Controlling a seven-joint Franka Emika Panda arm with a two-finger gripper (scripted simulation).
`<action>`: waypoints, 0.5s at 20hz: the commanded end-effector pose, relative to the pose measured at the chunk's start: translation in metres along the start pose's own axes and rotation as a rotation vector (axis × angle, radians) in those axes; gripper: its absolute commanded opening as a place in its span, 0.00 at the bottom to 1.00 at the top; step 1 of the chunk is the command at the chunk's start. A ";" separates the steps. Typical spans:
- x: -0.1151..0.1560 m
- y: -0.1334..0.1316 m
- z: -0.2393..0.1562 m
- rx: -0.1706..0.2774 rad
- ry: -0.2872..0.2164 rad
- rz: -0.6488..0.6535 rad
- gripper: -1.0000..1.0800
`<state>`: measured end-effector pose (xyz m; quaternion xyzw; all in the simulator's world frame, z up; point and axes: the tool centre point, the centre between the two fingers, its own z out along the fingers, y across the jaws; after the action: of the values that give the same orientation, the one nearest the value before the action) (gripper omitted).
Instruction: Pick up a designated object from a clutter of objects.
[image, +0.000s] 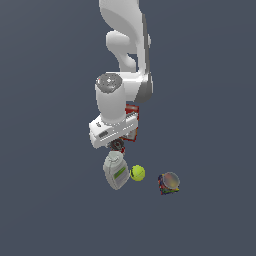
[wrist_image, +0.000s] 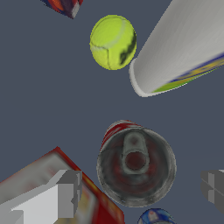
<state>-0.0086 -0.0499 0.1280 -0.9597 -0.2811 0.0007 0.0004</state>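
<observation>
The designated object, a small can (wrist_image: 135, 164) with a red-and-white side and a dark grey top, is seen end-on in the wrist view. My gripper (wrist_image: 141, 190) is open right above it. One finger (wrist_image: 65, 194) and the other (wrist_image: 213, 187) stand on either side of the can, clear of it. In the exterior view the can (image: 117, 145) shows only as a dark patch under the white hand (image: 112, 127). The clutter of objects lies around it.
A red-and-white box (wrist_image: 39, 188) lies close beside the can, under one finger, and it also peeks out behind the hand as box (image: 132, 111). A white bottle (image: 116, 171), a yellow-green ball (image: 137, 173) and a colourful shiny-topped item (image: 169, 182) lie nearby. A small dark bluish round thing (wrist_image: 155, 216) lies just short of the can's edge.
</observation>
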 end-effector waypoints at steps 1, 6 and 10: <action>0.000 0.000 0.000 0.000 0.000 0.000 0.96; 0.000 0.000 0.012 0.000 0.001 -0.001 0.96; -0.001 -0.001 0.032 -0.001 0.001 -0.003 0.96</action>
<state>-0.0091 -0.0499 0.1043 -0.9594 -0.2821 -0.0001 0.0001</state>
